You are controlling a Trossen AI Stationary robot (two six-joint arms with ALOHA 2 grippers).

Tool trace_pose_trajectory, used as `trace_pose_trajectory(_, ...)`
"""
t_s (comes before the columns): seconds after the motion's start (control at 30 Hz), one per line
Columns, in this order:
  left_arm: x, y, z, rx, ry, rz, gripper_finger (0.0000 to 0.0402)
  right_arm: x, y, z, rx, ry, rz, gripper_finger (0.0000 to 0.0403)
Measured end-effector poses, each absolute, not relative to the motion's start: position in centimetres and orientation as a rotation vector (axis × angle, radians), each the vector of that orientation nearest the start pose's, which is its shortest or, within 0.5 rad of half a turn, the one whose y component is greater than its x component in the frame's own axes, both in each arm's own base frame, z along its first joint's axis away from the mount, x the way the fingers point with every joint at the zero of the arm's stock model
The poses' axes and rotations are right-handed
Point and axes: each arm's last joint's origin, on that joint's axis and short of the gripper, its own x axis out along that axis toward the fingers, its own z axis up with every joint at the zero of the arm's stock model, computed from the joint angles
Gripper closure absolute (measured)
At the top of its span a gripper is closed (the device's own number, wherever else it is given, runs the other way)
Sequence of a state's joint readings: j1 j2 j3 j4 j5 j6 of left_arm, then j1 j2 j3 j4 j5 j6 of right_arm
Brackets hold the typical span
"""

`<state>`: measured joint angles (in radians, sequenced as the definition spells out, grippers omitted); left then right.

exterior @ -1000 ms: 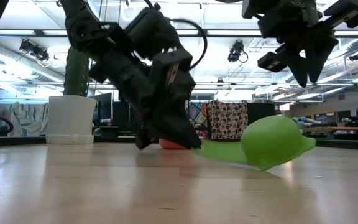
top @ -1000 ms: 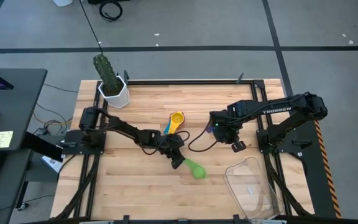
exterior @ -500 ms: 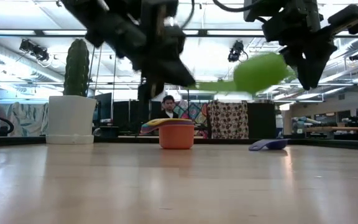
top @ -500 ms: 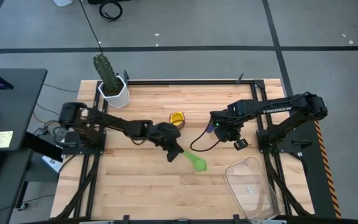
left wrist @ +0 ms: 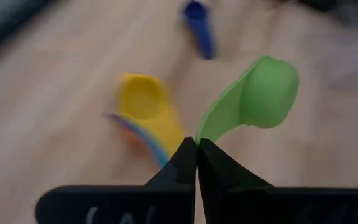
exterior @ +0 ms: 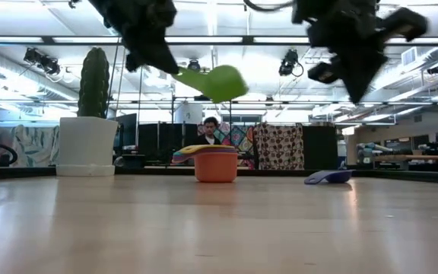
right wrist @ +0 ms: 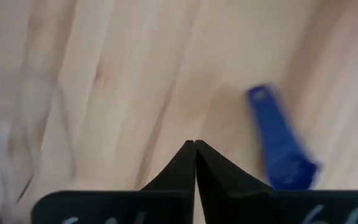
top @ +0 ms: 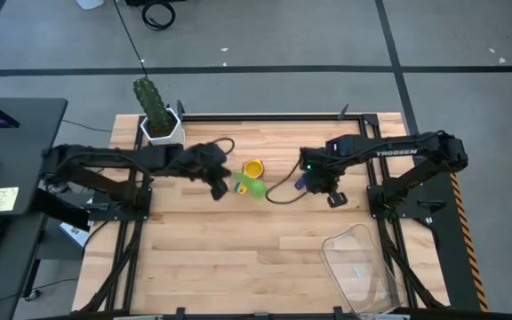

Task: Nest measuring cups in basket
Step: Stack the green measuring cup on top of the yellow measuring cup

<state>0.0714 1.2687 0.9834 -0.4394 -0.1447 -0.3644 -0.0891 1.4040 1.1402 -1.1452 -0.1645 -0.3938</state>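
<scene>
1. Green cup (top: 254, 188) – bright lime, plain.
2. Cup stack (exterior: 215, 162) – orange outermost, yellow innermost, blue and red rims between.
3. Loose cup (right wrist: 280, 149) – dark blue.
4. Basket (top: 363, 267) – clear, colourless.
5. Table (top: 203, 258) – pale wood strips, black frame.
6. Pot (top: 162, 133) – white; cactus (top: 149, 100) dark green.
7. Both arms – black.

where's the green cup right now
In the high view the green cup hangs in the left tool, just beside the stacked cups at table centre.
</scene>
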Motion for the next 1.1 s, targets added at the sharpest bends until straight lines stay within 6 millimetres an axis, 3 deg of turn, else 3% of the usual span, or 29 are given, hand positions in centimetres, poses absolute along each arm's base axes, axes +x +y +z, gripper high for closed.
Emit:
trace_pose_trajectory(0.17, 25.8, 4.3, 30.7, -0.069, 0.722, 0.472, 0.0397, 26.1, -2.9, 29.1, -0.092, 1.179, 0.195, 0.0395)
trace_pose_trajectory(0.27, 26.5, 5.0, 31.7, 0.093, 0.731, 0.509, 0.0397, 27.0, -3.6, 30.4, -0.050, 1.065, 0.125, 0.0393)
trace_pose_trajectory(0.47, 27.6, 5.4, 30.8, 0.355, 0.837, 0.581, 0.0397, 28.0, -4.9, 31.5, -0.043, 0.912, 0.060, 0.0397)
trace_pose_trajectory(0.7, 29.2, 3.5, 29.5, 0.595, 0.897, 0.681, 0.0397, 28.0, -6.4, 31.7, -0.011, 0.888, -0.034, 0.0395)
trace_pose_trajectory(0.97, 30.7, 1.3, 28.3, 0.693, 0.884, 0.716, 0.0397, 27.8, -7.7, 31.8, -0.038, 0.882, -0.088, 0.0395)
trace_pose_trajectory(1.1, 31.7, 0.5, 27.0, 0.790, 0.902, 0.859, 0.0397, 27.8, -8.0, 31.8, -0.074, 0.878, -0.079, 0.0395)
